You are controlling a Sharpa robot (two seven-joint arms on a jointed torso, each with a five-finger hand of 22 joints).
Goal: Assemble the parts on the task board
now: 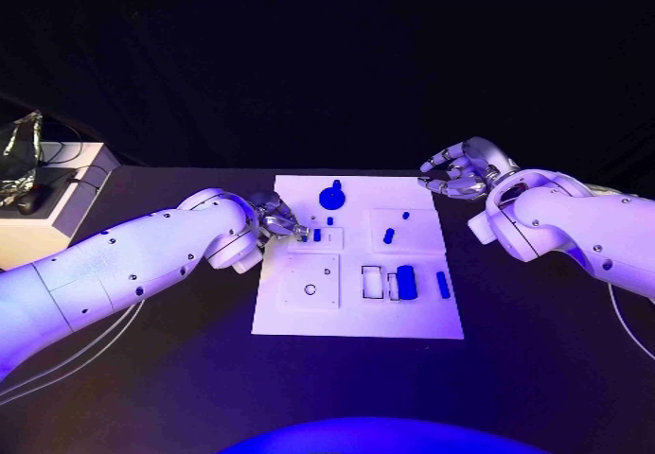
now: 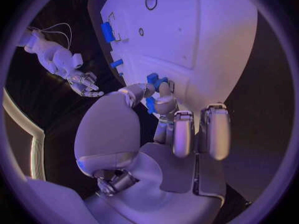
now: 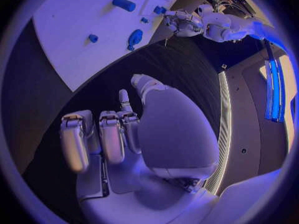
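The white task board [image 1: 358,312] lies mid-table. My left hand [image 1: 280,219] is at its left edge; in the left wrist view thumb and finger [image 2: 165,97] pinch a small blue part [image 2: 150,105] just over the board [image 2: 206,30], beside another blue piece [image 2: 154,78]. My right hand [image 1: 464,170] hovers off the board's far right corner, fingers loosely apart and holding nothing [image 3: 124,129]. A round blue part [image 1: 332,197] sits at the far edge. A blue block [image 1: 405,282] and a thin bar [image 1: 442,284] lie at the near right, and a small peg [image 1: 389,235] farther back.
A raised white square with a hole [image 1: 311,281] and an open rectangular slot [image 1: 371,281] occupy the board's near half. A white box [image 1: 55,203] with cables stands at the table's far left. Black tabletop surrounds the board.
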